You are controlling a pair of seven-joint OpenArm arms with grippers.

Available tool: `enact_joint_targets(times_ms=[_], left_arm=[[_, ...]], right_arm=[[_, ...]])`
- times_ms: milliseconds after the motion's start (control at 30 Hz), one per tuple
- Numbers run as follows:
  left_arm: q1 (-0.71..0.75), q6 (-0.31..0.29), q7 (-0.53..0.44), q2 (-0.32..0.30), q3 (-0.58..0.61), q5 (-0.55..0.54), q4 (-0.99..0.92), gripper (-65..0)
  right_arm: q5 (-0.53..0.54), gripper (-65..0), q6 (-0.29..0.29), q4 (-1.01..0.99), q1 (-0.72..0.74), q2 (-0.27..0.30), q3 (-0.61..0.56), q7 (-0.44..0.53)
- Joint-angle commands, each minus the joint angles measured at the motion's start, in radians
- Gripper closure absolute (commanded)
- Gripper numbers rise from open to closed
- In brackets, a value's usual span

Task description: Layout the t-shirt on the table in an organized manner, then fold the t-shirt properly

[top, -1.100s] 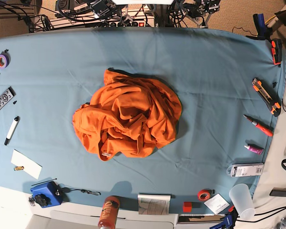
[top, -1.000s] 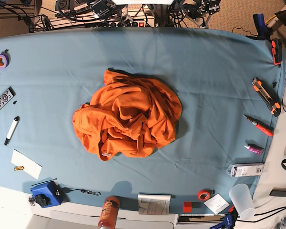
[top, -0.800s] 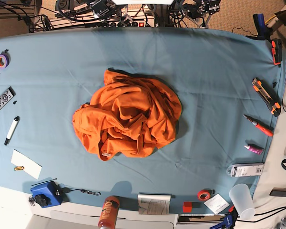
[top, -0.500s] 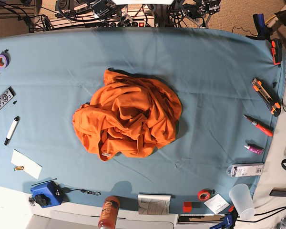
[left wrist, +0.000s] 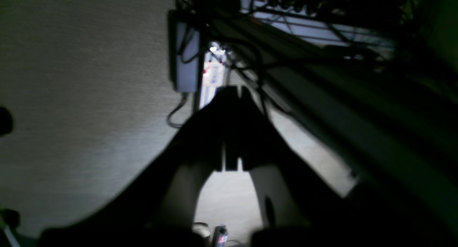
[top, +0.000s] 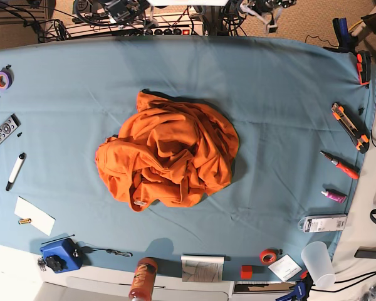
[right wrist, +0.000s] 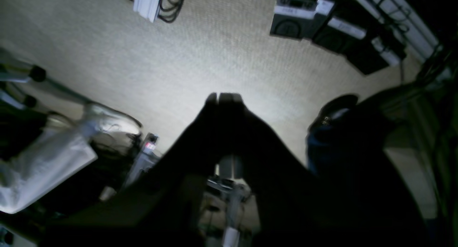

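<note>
t-shirt point(top: 168, 158) sits crumpled in a heap mid table point(top: 282, 100), nothing touching it. Both arms moving off the far edge, wrist cams looking at carpet and cabling, not the table. left gripper point(left wrist: 232, 91) fingers pressed together, holding nothing. right gripper point(right wrist: 223, 96) same: tips closed, empty. Clutter around the edges, all well apart from the shirt: remote point(top: 2, 132) and marker point(top: 15, 170) on one side, box cutter point(top: 349, 126) on the other, plastic cup point(top: 317, 263) and red tape roll point(top: 269, 256) near the front edge
</note>
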Motion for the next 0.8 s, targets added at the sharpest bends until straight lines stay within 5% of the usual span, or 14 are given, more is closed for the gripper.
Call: enact_joint_targets(times_ms=[0,167,533,767], left_arm=[[0.029,-0.007,-0.003,-0.014,0.009,-0.003,0.029,0.0],[0.142,-0.006,0.033,-0.049,0.057,-0.003,0.172,0.0],[0.415,-0.005,0.315,-0.108,0.056,-0.147,0.574,0.0],[0.568,-0.004,0.547,-0.115,0.001,-0.228,0.914,0.0]], right_arm=[[0.011,0.0,0.004,0.031,-0.024,0.025,0.002,-0.014],[0.015,0.0,0.002,0.217,-0.143,0.103,0.002,-0.022],[0.017,0.0,-0.061,0.647,-0.394,0.264,0.003,-0.171],[0.014,0.0,-0.123,0.928,-0.571,0.277,0.137,-0.305]])
